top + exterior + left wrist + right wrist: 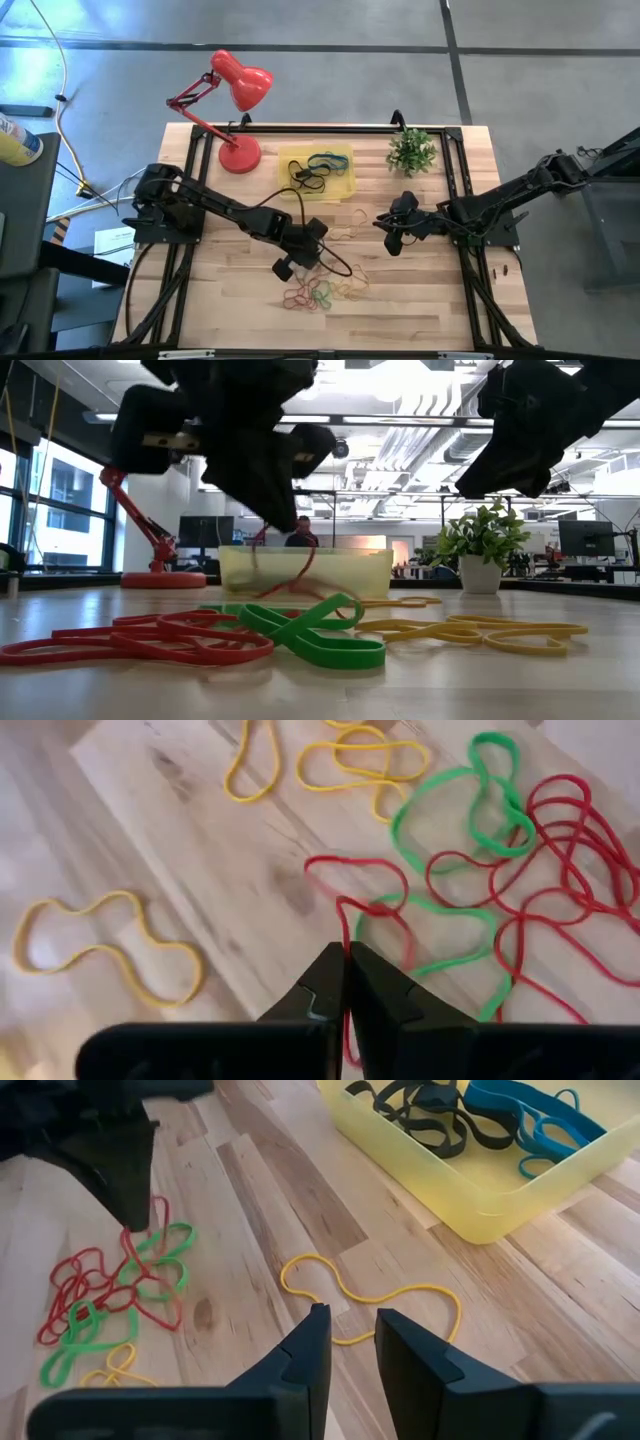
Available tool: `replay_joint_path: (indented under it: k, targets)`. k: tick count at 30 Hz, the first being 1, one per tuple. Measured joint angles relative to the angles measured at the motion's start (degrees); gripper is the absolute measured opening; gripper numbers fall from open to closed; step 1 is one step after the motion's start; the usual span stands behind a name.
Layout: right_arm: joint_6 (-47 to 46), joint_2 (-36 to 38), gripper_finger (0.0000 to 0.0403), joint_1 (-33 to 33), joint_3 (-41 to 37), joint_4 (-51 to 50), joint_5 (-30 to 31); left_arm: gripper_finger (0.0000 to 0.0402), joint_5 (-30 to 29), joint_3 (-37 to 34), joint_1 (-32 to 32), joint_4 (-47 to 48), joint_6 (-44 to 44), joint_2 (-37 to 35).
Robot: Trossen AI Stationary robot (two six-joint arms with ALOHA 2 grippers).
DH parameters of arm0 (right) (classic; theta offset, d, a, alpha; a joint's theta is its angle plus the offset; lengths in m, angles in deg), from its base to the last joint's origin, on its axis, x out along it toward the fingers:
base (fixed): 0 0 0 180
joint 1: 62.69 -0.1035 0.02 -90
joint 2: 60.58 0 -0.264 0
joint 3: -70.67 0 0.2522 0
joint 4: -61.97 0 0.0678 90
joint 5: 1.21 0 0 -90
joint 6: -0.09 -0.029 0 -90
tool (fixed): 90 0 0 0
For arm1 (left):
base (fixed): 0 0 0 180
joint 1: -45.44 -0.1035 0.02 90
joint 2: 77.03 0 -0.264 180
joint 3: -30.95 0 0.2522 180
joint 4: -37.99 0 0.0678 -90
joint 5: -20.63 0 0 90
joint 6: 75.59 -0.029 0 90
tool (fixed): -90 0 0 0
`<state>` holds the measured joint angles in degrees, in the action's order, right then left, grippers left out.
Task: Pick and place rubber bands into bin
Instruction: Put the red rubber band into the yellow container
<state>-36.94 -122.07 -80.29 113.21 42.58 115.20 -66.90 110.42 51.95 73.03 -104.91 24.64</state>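
Note:
My left gripper [345, 965] hangs above a pile of red, green and yellow rubber bands [320, 292] near the table's front middle, shut on a red band [350, 895]. The low view shows that band [297, 572] dangling under the gripper [284, 518]. The yellow bin [318, 170] stands at the far middle with black and blue bands in it. My right gripper [350, 1342] waits nearly shut to the right of centre, above a lone yellow band [375, 1305] that lies flat on the wood. My left gripper pinches one strand of the red band [347, 935] between its two fingertips, coming from above on a downward slant. The band hangs slack below the fingers as a loop. Its lower end [135, 1265] reaches down among the pile; whether it is clear of the table I cannot tell.
A red desk lamp [238, 95] stands at the far left corner and a small potted plant [411, 150] at the far right. Another yellow band [100, 945] lies apart from the pile. Bare wood lies between pile and bin.

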Motion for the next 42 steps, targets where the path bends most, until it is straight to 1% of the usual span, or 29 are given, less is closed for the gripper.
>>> replay_joint_path:
  k: [8, 18, 23, 30, 38, 40, 42]
  targets:
    - [0.0, 0.0, 0.0073, 0.0, 0.0, 0.0, 0.0, 0.0000, -2.8, 6.0, -5.3, 0.5, -2.7, -2.2]
    - [0.0, 0.0, 0.0073, 0.0, 0.0, -0.5, 1.7, 0.0000, -3.5, 17.5, -12.4, 3.6, -10.5, -2.3]
    - [0.3, 0.0, 0.0073, 0.0, 0.0, -0.5, 2.7, 0.0000, -8.3, 22.7, -16.0, 6.2, -15.1, -2.3]
    - [1.1, 0.0, 0.0073, 0.0, 0.0, -0.5, 3.2, 0.0000, -8.9, 24.0, -23.7, 5.6, -16.8, -2.2]
    - [1.4, 0.0, 0.0073, 0.0, 0.0, -0.6, 3.9, 0.0000, -4.2, 23.8, -30.1, 5.0, -17.0, -0.9]
    - [1.4, 0.0, 0.0073, 0.0, 0.0, -0.6, 4.5, 0.0000, -3.3, 24.0, -30.9, 3.8, -16.9, 0.1]
    - [1.5, 0.0, 0.0073, 0.0, 0.0, -0.6, 4.8, 0.0000, -2.3, 23.9, -31.6, 4.7, -16.9, 1.2]
